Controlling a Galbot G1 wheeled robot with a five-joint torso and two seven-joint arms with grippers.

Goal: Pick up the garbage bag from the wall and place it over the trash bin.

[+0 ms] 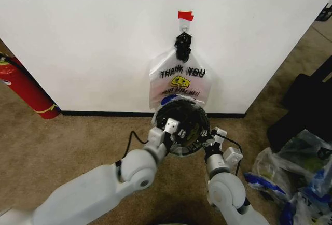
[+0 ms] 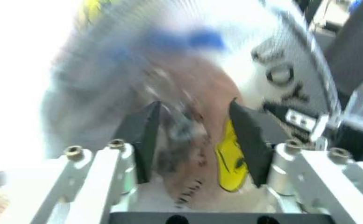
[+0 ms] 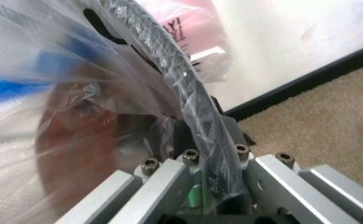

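In front of me the wall (image 1: 93, 38) fills the head view, with a whitish "THANK YOU" bag (image 1: 180, 82) hanging from a hook under a red tape piece (image 1: 185, 15). That one is not my target. On the carpet (image 1: 62, 142) at the foot of the wall stands the trash bin (image 1: 181, 124), and both arms reach in to its rim from either side.

The garbage bag (image 3: 56, 93), clear with blue patches, is already draped over the bin's mouth; through the right wrist view I see its film wrapped across the black rim (image 3: 188, 107). The right gripper (image 3: 209, 175) straddles that rim, narrow, pinching bag film against the wire as far as I can judge. The left gripper (image 2: 190, 135) stands wide, its two dark fingers (image 2: 145, 133) apart with crinkled plastic between them, holding nothing firmly.

I judge the step in hand to be seating the bag's edge over the rim. To do it well I would keep the right side pinned as an anchor, draw the left side outward and down gently, and avoid tearing the thin film or tipping the light bin.
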